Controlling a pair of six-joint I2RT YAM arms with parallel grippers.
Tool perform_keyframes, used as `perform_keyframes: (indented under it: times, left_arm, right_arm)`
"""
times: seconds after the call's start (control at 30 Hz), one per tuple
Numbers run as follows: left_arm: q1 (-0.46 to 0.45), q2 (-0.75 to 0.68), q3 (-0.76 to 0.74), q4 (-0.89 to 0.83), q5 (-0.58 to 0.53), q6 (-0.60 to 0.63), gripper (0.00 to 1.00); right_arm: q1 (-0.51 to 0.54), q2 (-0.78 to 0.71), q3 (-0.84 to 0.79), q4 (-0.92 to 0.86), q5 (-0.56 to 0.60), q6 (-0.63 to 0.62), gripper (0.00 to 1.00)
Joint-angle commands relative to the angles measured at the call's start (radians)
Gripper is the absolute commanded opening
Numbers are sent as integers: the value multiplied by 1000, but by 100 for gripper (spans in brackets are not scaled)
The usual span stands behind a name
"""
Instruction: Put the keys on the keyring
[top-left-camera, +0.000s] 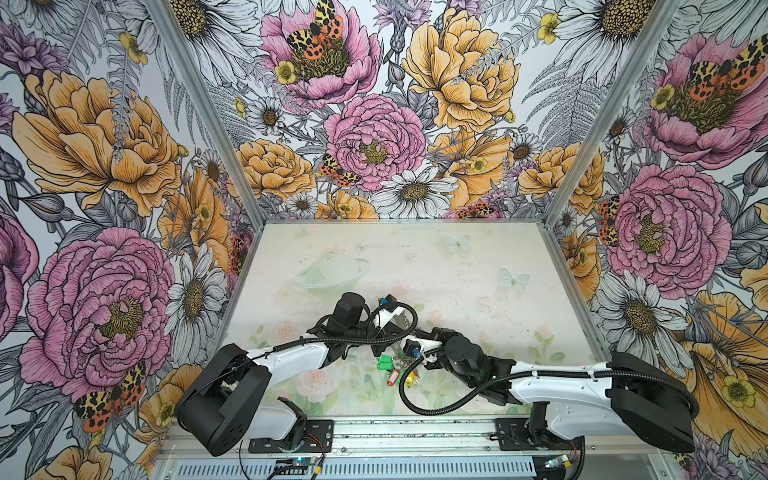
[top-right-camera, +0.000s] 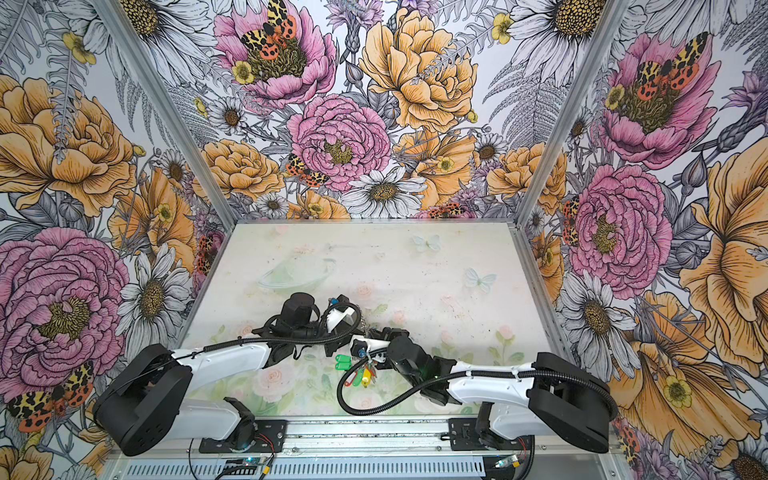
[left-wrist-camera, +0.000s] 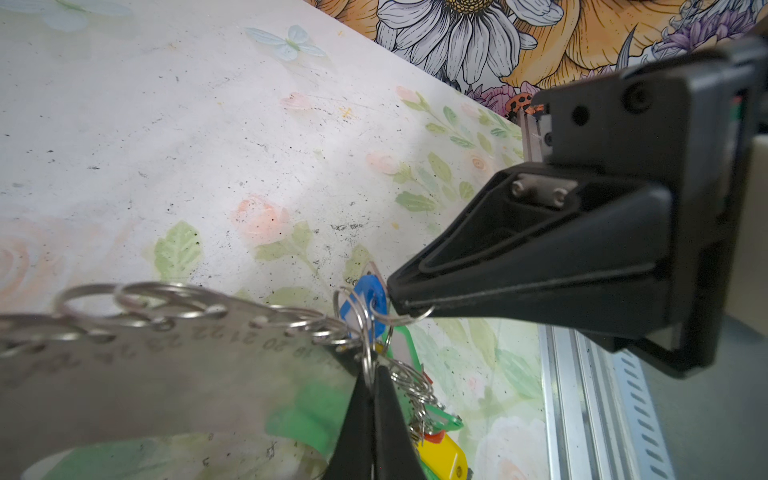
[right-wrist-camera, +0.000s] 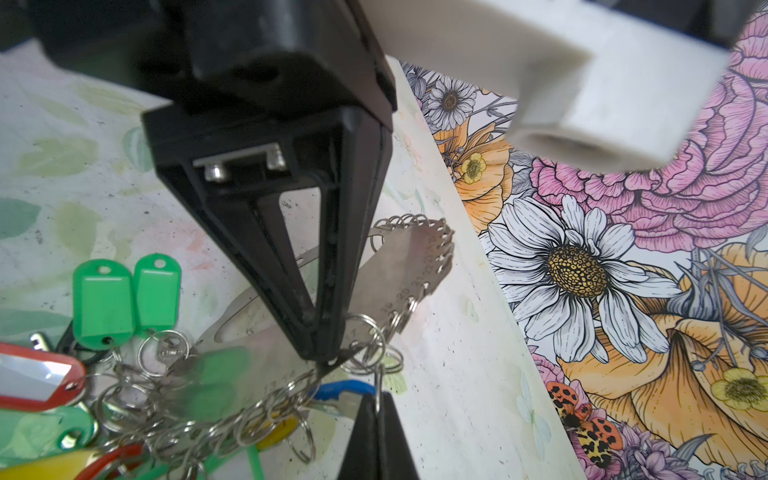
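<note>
The keyring (left-wrist-camera: 166, 365), a flat grey band edged with small wire rings, hangs above the table. My left gripper (left-wrist-camera: 371, 376) is shut on one of those rings at its edge. The same band shows in the right wrist view as the keyring (right-wrist-camera: 399, 266), with the left gripper (right-wrist-camera: 322, 355) on it. The keys' blue tag (left-wrist-camera: 365, 297) hangs right beside that spot, its key mostly hidden. My right gripper (right-wrist-camera: 378, 401) is shut on the wire ring that carries the blue tag (right-wrist-camera: 340, 388). In both top views the two grippers meet tip to tip near the blue tag (top-left-camera: 415, 353).
A bunch of keys with green tags (right-wrist-camera: 104, 299), a red tag (right-wrist-camera: 33, 378) and a yellow tag (left-wrist-camera: 440, 457) hangs from the band over the table near its front edge (top-left-camera: 395, 370). The front rail (left-wrist-camera: 582, 395) lies close by. Floral walls enclose the table.
</note>
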Motion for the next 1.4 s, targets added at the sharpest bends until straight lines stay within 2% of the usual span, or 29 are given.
perform_keyframes:
  times: [0.0,1.37]
  left_arm:
    - [11,0,29,41,32,-6,0]
    - [13,15,42,32,23,-13,0]
  right_arm:
    - [7,20,8,33,34,1,0]
    - [21,72,11,79,54,-10,0]
